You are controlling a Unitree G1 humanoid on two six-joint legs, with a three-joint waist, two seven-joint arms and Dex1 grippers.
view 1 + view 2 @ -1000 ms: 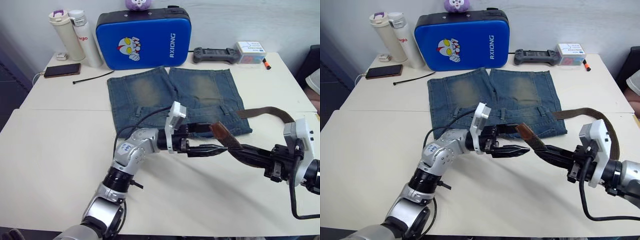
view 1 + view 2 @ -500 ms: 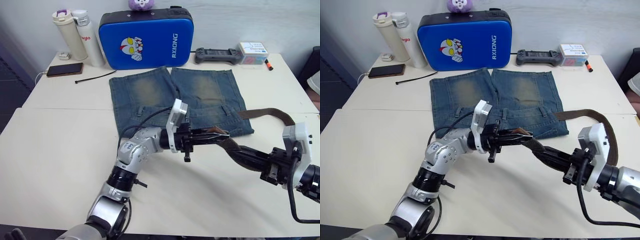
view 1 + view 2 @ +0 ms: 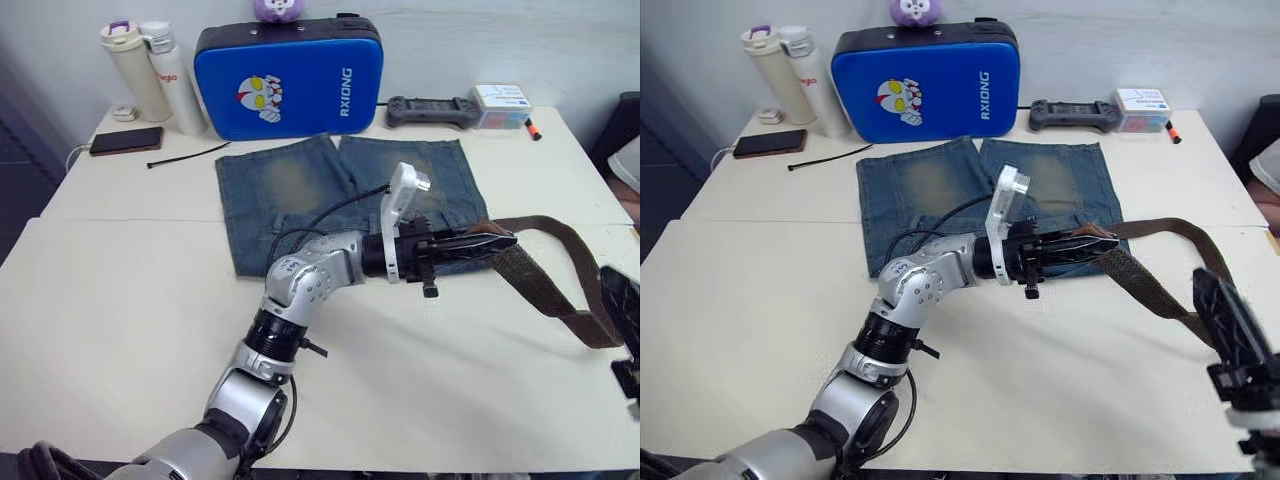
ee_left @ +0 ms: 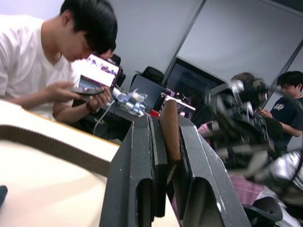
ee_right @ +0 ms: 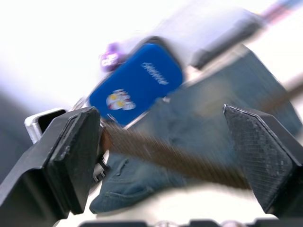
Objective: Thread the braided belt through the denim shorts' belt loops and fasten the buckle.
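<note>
- Braided belt [image 3: 540, 282]: your left gripper [image 3: 497, 243] is clamped on its darker leather tip, holding that end up above the waistband of the denim shorts [image 3: 330, 190], near the shorts' right side.
- From that grip the strap drops to the bench [image 3: 120, 300] and loops toward the right edge, then runs back along the bench to the shorts' right corner.
- In the left wrist view you see the brown tip [image 4: 170, 137] pinched flat between the two black fingers [image 4: 142, 179].
- Your right gripper [image 5: 165, 156] stands wide open with nothing between its fingertips; it is held high above the right edge of the bench, apart from the belt.
- The denim shorts lie flat in the middle of the bench, legs toward the far edge, waistband toward you.
- You cannot make out the belt loops or the buckle well enough to place them.
- Along the far edge: a blue padded case [image 3: 288, 75], two white bottles [image 3: 150, 75] at the far left corner, a phone [image 3: 125, 140], a black cable tie [image 3: 185, 155], a game controller [image 3: 430, 108] and a small box [image 3: 503, 103].
- In the left wrist view, people [image 4: 52, 71] sit at desks beyond the bench.
</note>
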